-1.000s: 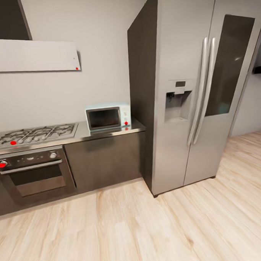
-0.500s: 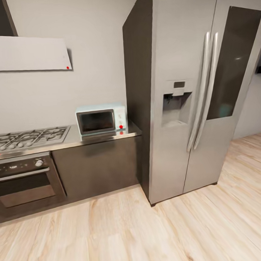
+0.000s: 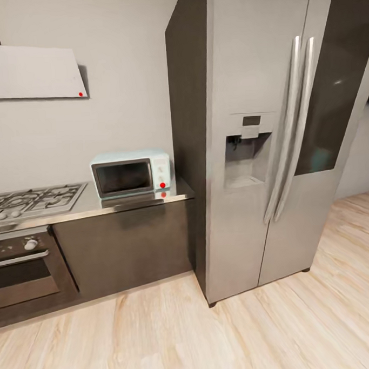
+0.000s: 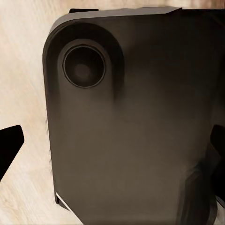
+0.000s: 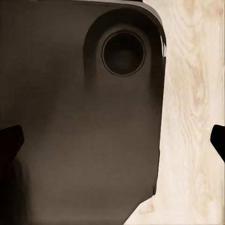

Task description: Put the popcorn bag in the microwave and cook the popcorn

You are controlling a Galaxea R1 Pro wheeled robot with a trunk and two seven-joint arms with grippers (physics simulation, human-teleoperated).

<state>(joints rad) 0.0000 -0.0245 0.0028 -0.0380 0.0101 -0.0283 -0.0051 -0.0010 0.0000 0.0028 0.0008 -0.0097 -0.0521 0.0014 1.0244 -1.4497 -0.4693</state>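
From left to right across the kitchen: one white hood [image 3: 32, 73] on the grey wall, one gas hob [image 3: 31, 200] above one dark oven [image 3: 26, 266], then one pale-blue microwave [image 3: 132, 173] standing shut at the far right end of the steel tabletop [image 3: 99, 207], hard beside one tall two-door steel fridge [image 3: 269, 142] on the pale wood floor [image 3: 214, 334]. No popcorn bag can be seen on the stretch of tabletop in view, so the step in hand looks like a search, best done by turning the base slowly toward the rest of the tabletop while keeping the microwave's place in mind. The left gripper [image 4: 112, 145] and right gripper [image 5: 112, 140] hang over the robot's dark base, fingertips spread wide at the picture edges, nothing between them.
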